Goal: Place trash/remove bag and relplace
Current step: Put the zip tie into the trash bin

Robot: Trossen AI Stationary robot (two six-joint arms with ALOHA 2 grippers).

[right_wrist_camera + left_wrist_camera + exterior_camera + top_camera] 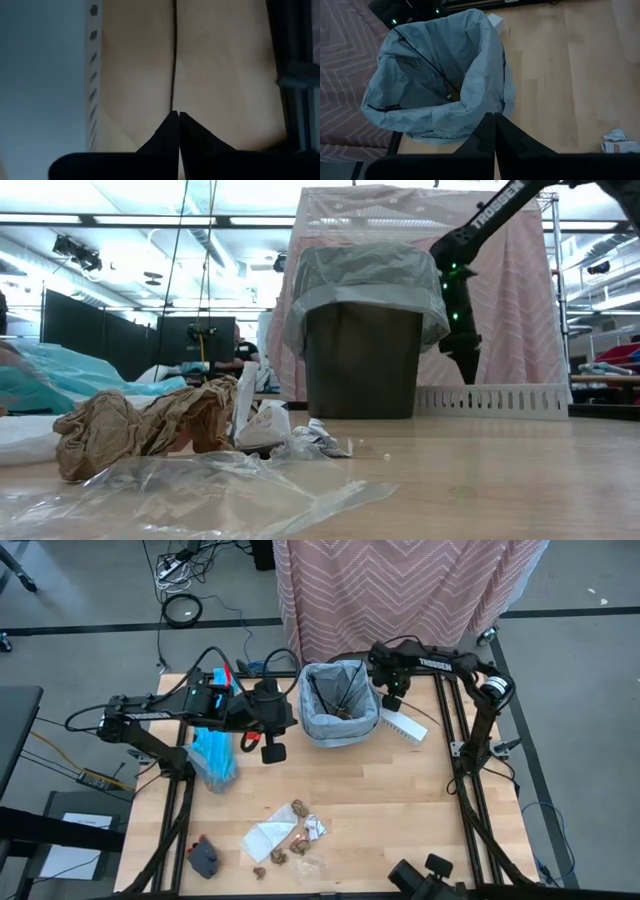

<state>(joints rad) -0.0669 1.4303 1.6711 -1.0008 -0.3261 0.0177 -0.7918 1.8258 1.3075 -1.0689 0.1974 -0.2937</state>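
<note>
A dark bin [362,360] lined with the light grey bag [340,705] stands at the table's far middle. The bag's rim folds over the bin's edge [440,120], and thin dark sticks [425,65] lie inside. My left gripper [288,720] is shut at the bag's left side [494,115]. My right gripper [390,697] is shut and hangs above the table just right of the bin [175,113]. The turquoise bag [212,755] lies on the table at the left. Brown paper wads [298,810], white paper [268,838] and wrapper bits [315,828] lie near the front. My left gripper has its shut fingertips [487,125] in the air left of the bag, clear of its rim [485,107], coming from the table's left. They do not touch the plastic.
A long white box [403,725] lies on the table right of the bin, under my right gripper. A dark lump [203,858] lies at the front left. A patterned pink cloth [400,590] hangs behind the table. In the low view, clear plastic [200,490] lies at the near edge.
</note>
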